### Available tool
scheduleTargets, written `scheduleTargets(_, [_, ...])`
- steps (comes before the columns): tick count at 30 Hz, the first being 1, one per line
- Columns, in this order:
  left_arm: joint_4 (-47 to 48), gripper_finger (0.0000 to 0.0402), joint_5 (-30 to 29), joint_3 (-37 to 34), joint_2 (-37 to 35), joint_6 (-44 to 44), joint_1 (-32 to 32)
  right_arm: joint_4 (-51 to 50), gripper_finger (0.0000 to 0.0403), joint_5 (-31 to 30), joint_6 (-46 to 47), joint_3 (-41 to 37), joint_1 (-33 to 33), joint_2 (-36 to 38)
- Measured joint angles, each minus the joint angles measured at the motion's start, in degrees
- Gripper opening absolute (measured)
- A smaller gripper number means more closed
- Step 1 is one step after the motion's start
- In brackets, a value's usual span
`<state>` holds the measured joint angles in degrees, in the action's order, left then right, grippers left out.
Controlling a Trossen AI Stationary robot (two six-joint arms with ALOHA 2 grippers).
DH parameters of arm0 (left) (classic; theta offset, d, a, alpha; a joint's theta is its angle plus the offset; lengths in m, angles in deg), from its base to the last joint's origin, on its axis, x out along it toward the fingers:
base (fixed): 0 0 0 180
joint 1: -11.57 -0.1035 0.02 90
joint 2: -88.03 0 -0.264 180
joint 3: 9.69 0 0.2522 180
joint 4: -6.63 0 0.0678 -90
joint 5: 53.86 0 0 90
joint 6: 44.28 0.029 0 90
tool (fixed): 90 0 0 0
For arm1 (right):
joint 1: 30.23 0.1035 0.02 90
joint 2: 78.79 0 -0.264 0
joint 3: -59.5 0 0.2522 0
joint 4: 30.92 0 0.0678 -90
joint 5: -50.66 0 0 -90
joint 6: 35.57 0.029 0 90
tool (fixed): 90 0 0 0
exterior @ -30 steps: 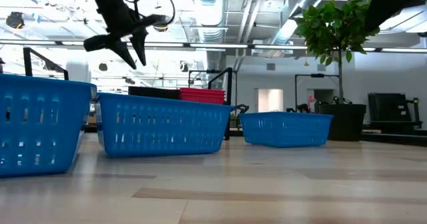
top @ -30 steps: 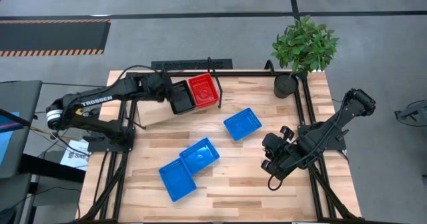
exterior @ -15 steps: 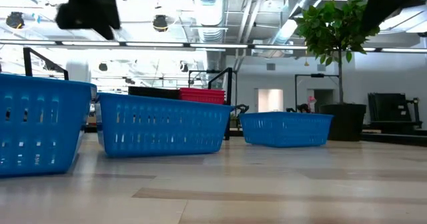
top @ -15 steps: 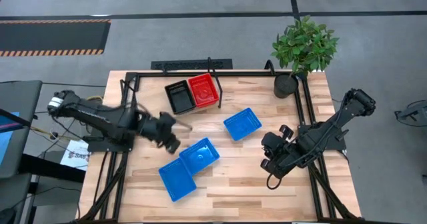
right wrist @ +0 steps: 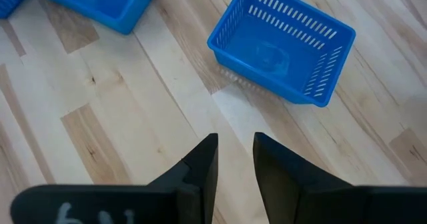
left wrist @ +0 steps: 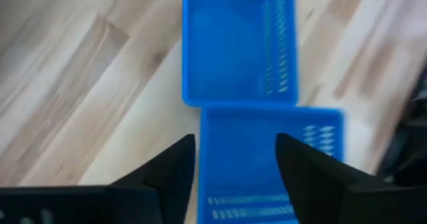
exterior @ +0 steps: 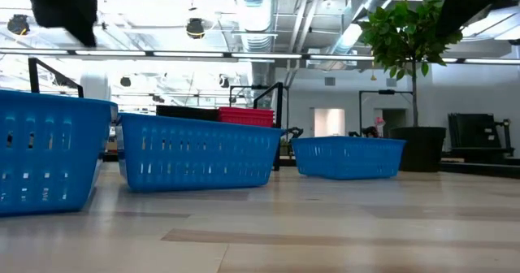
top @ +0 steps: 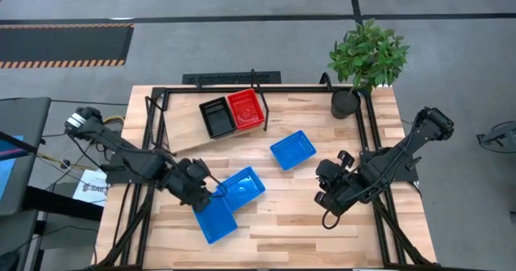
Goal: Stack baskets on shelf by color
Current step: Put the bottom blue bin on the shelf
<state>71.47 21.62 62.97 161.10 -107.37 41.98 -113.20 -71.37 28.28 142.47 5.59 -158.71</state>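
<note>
Three blue baskets stand on their bases on the tabletop: one near-left [top: 214, 219], one beside it [top: 242, 185], one toward the middle [top: 293, 150]. A black basket [top: 215, 116] and a red basket [top: 246, 110] sit side by side on the tilted shelf [top: 181, 134]. My left gripper [top: 198, 193] hovers open above the two near-left blue baskets [left wrist: 270, 164], touching nothing; in the low view it is a dark blur [exterior: 63, 9]. My right gripper [top: 326, 197] waits open over bare table at the right, with the middle blue basket [right wrist: 280, 44] ahead of it.
A potted plant [top: 367, 57] stands at the far right corner. The black frame rails [top: 149, 154] run along the table's left and right sides. Bare tabletop [top: 282, 214] lies between the blue baskets and my right arm.
My left gripper has swung away from the black basket on the shelf toward the table's near edge and now hangs over the two near-left blue baskets. The black and red baskets stay on the shelf. My right arm has kept still.
</note>
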Motion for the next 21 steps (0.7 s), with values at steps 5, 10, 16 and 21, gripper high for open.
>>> scheduleTargets(5, [2.13, 0.0234, 3.89, -0.02, 5.99, 2.09, -0.11, 0.12, 0.0118, 0.0, 0.05, 0.0, 0.0, 0.0])
scheduleTargets(10, [4.95, 0.0238, 7.19, -0.07, 11.25, 3.55, -0.09, 0.2, 0.0118, 0.0, 0.14, 0.0, -0.02, 0.0])
scheduleTargets(16, [4.99, 0.0227, 8.28, -0.05, 16.05, 7.37, -0.67, 0.22, 0.0118, -0.04, 0.13, 0.0, -0.35, 0.0])
scheduleTargets(21, [4.41, 0.0224, 9.87, -0.04, 19.19, 11.05, -1.78, 0.22, 0.0118, -0.04, 0.13, 0.0, -0.35, 0.0])
